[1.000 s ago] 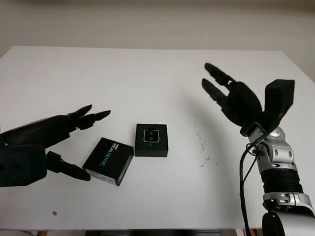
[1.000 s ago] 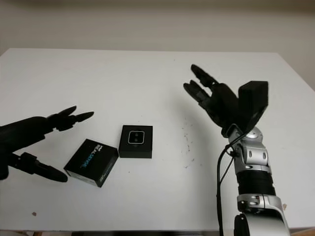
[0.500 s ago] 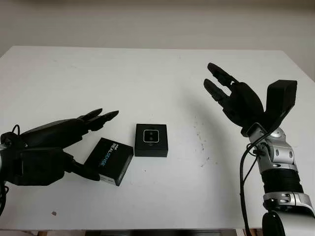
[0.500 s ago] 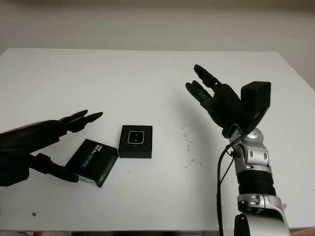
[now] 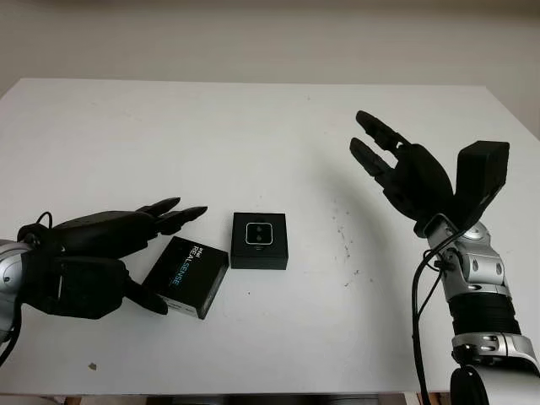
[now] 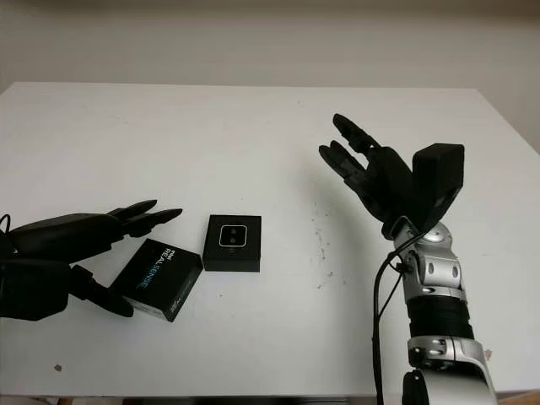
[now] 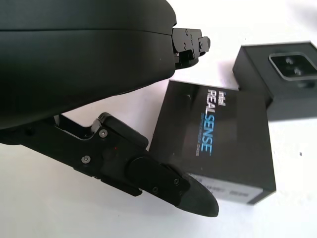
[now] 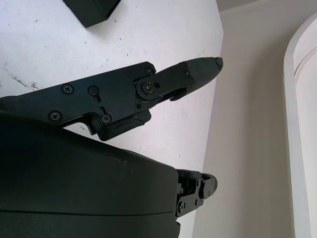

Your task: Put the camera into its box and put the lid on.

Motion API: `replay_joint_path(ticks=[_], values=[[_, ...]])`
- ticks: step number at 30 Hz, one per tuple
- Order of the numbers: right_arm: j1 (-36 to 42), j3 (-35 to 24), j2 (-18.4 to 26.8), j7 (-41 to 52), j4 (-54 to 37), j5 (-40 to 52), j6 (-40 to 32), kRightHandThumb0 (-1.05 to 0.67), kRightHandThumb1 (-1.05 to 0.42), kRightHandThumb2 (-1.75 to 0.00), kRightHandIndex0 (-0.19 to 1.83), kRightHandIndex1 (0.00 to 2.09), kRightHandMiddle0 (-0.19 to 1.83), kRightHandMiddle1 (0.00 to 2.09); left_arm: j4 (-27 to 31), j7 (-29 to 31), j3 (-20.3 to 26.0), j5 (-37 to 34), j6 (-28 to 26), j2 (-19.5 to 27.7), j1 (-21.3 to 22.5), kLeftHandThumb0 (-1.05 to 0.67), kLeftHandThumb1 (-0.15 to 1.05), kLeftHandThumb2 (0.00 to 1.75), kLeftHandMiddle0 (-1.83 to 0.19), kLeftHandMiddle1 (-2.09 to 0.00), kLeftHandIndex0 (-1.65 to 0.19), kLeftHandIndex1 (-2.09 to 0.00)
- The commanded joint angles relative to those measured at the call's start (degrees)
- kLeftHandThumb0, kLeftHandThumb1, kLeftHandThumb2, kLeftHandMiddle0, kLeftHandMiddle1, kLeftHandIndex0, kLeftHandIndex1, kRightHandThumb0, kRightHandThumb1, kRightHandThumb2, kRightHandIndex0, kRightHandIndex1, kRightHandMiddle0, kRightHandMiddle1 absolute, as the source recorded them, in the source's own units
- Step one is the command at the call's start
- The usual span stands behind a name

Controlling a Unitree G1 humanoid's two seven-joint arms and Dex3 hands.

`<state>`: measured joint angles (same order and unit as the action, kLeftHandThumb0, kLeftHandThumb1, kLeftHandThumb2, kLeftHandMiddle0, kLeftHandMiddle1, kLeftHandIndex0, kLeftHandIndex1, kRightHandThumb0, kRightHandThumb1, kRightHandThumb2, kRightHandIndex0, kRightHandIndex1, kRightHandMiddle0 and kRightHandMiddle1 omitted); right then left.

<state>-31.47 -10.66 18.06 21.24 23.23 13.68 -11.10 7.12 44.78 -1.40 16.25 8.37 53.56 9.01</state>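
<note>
Left hand (image 5: 93,253) now closer to lid (image 5: 186,276) on white table (image 5: 253,126)

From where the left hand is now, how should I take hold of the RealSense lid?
Grip the lid across its two long side walls, coming from its left end, where the left hand already is, open. It lies flat on the table, printed face up, with the thumb by its near edge and the fingers above its far edge. Keep clear of the box beside it.
</note>
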Motion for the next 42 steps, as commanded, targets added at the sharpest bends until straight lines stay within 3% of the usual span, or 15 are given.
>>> replay_joint_path(ticks=[1, 7, 14, 15, 19, 21, 27, 29, 31, 33, 37, 42], values=[[0.06, -0.24, 0.43, -0.42, -1.09, -0.15, -0.24, -0.6, -1.0, -0.06, 0.08, 0.07, 0.09, 0.15, 0.06, 0.7, -0.66, 0.18, 0.52, 0.92, 0.82, -0.72, 0.88, 0.06, 0.03, -0.06, 0.07, -0.07], [0.4, 0.06, 0.32, -1.28, -2.34, -0.23, -1.59, -0.6, -1.0, -0.06, 0.09, 0.07, 0.1, 0.16, -0.36, -0.32, -0.47, -1.45, 1.15, -1.34, -0.66, -0.65, 0.86, 0.05, -0.04, -0.08, -0.01, -0.09], [1.15, -0.32, -0.04, -2.32, -3.48, 0.05, -1.73, -0.59, -1.01, -0.06, 0.11, 0.07, 0.1, 0.17, -3.08, -7.21, 1.43, -4.93, 6.86, -5.83, -3.77, -0.39, 0.89, 0.06, -0.4, -0.2, -0.35, -0.24], [1.32, -0.32, -0.07, -2.47, -3.63, 0.07, -1.71, -0.59, -1.01, -0.06, 0.1, 0.07, 0.1, 0.17, -3.54, -7.93, 1.36, -4.88, 7.89, -6.14, -4.01, -0.37, 0.92, 0.07, -0.46, -0.25, -0.4, -0.29], [1.54, -0.27, -0.13, -2.78, -4.07, 0.25, -1.98, -0.59, -1.01, -0.06, 0.12, 0.08, 0.11, 0.17, -3.92, -8.7, 0.93, -4.21, 9.0, -6.29, -4.31, -0.36, 1.0, 0.06, -0.3, -1.0, -0.22, -0.93], [1.53, -0.22, -0.14, -2.92, -4.25, 0.29, -2.18, -0.59, -1.02, -0.06, 0.12, 0.08, 0.11, 0.17, -3.74, -9.05, 0.99, -3.99, 8.83, -6.42, -4.68, -0.33, 1.03, 0.06, -0.32, -1.2, -0.23, -1.14], [1.22, 0.04, -0.25, -3.01, -3.59, 0.1, -2.11, -0.6, -1.01, -0.05, 0.13, 0.08, 0.14, 0.2, -2.26, -12.14, 1.78, 0.03, 9.25, -5.84, -6.22, -0.27, 1.03, 0.05, -0.3, -1.46, -0.25, -1.36], [1.29, 0.24, -0.28, -2.8, -3.45, -0.02, -1.79, -0.6, -1.01, -0.05, 0.13, 0.08, 0.14, 0.21, -1.08, -12.91, 2.32, 1.46, 8.21, -5.82, -6.93, -0.25, 1.02, 0.05, -0.29, -1.64, -0.25, -1.39], [1.41, 0.42, -0.31, -2.52, -3.45, -0.06, -1.57, -0.6, -1.02, -0.06, 0.12, 0.07, 0.13, 0.21, 1.32, -13.34, 3.23, 2.55, 4.86, -6.34, -7.92, -0.25, 1.01, 0.05, -0.27, -1.82, -0.26, -1.4], [1.44, 0.44, -0.47, -2.35, -3.42, 0.08, -1.5, -0.6, -1.02, -0.06, 0.12, 0.07, 0.13, 0.22, 5.1, -12.84, 4.08, 3.88, -1.24, -6.76, -8.79, -0.26, 1.01, 0.05, -0.25, -1.87, -0.25, -1.39], [1.54, 0.57, -0.78, -2.78, -3.85, 0.13, -2.33, -0.61, -1.02, -0.05, 0.11, 0.07, 0.13, 0.24, 14.61, -10.16, 5.64, 5.66, -20.45, -8.65, -8.79, -0.24, 0.99, 0.05, -0.27, -1.59, -0.26, -1.34], [2.01, 0.79, -1.13, -3.46, -4.47, -0.13, -2.63, -0.6, -1.01, -0.05, 0.11, 0.06, 0.11, 0.24, 20.78, -7.82, 6.81, 4.18, -36.92, -9.8, -5.28, -0.26, 1.0, 0.06, -0.33, -1.79, -0.26, -1.35]])
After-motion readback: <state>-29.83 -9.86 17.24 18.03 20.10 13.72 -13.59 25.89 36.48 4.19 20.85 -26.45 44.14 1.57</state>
